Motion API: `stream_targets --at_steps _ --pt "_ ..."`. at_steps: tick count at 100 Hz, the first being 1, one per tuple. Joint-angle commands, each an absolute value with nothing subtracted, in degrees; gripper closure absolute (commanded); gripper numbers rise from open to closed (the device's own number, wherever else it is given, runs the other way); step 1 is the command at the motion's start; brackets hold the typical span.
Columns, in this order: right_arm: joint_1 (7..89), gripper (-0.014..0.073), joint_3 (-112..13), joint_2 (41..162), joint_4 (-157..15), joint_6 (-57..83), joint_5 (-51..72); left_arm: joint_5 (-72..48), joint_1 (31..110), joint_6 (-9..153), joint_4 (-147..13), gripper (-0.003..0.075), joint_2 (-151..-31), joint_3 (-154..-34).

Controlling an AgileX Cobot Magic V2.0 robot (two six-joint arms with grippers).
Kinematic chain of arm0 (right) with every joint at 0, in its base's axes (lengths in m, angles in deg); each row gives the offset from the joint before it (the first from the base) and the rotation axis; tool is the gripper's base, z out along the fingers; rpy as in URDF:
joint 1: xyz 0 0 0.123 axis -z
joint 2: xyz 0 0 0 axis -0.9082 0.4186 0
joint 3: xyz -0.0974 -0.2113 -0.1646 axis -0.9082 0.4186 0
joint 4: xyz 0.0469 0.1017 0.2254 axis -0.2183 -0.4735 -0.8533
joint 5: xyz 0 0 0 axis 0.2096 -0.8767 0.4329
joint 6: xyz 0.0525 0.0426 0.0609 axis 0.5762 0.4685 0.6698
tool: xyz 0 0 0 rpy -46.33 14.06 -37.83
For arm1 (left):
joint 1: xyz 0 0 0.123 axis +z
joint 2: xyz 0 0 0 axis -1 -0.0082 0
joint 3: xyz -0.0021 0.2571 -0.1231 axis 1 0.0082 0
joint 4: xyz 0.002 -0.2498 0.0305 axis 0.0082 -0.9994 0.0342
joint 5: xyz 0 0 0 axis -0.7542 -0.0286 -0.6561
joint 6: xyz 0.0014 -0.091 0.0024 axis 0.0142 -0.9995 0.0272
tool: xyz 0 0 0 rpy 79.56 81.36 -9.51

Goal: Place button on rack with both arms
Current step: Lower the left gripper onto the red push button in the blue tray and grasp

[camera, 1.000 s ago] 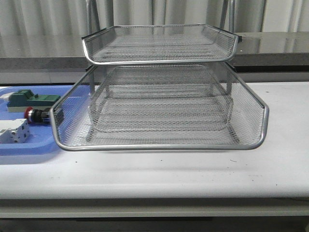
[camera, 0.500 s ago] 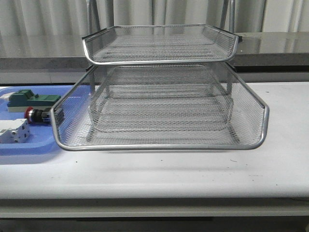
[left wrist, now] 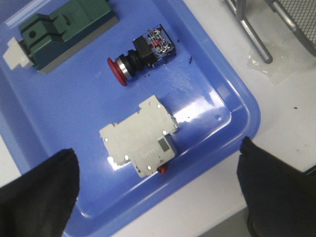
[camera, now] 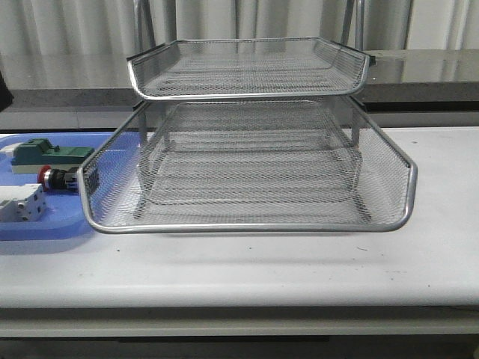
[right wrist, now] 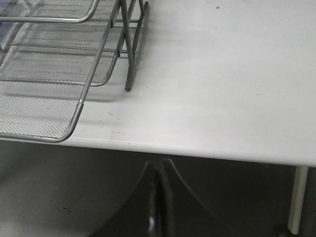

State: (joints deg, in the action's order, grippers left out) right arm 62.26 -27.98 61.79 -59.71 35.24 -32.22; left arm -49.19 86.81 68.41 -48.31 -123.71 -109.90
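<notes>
On your white counter (camera: 299, 269) stands the silver wire-mesh letter rack (camera: 247, 168), its tiers open toward you; in the front view only a dark bit of the left arm shows, at the left edge. To the rack's left lies the flat blue plastic tray (camera: 30, 228), and in it, close beside the rack's lower tier, you see the small push-button switch with the red mushroom head (camera: 54, 178).

From the left wrist view you look straight down on that tray (left wrist: 217, 106). The button (left wrist: 140, 54) lies on its side, red head at one end, black collar next, and the block body with its small contacts at the other. A green block part (left wrist: 64, 29) lies near it, apart, and a white terminal block (left wrist: 140, 143) lies flat on the button's other side, also not touching it. The left gripper (left wrist: 158, 197) hangs above the tray with its black fingers (left wrist: 37, 192) spread wide and nothing between them.

The right wrist view shows the rack's corner (right wrist: 59, 74) and one leg on the bare counter (right wrist: 222, 74). The right gripper (right wrist: 158, 202) sits off the counter's near edge, its fingers (right wrist: 133, 207) pressed together with only a thin seam between them, gripping nothing.
</notes>
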Motion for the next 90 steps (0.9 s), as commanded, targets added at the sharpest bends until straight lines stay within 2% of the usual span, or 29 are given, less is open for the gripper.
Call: stream_targets --at_steps 1,21,45,90 --pt "62.7 0.0663 -29.9 62.4 -59.5 35.2 -28.9 -49.5 85.5 74.1 -49.5 0.0104 -126.1 -116.6" --pt "62.7 0.0663 -29.9 62.4 -59.5 35.2 -28.9 -53.6 83.9 83.1 -49.5 0.0104 -136.2 -127.3" --pt "62.7 0.0663 -29.9 62.4 -59.5 35.2 -28.9 -55.9 83.8 85.6 -49.1 0.0104 -145.0 -136.2" --pt "62.7 0.0663 -29.9 62.4 -59.5 35.2 -28.9 -55.4 83.8 90.4 -44.9 0.0104 -152.9 -139.4"
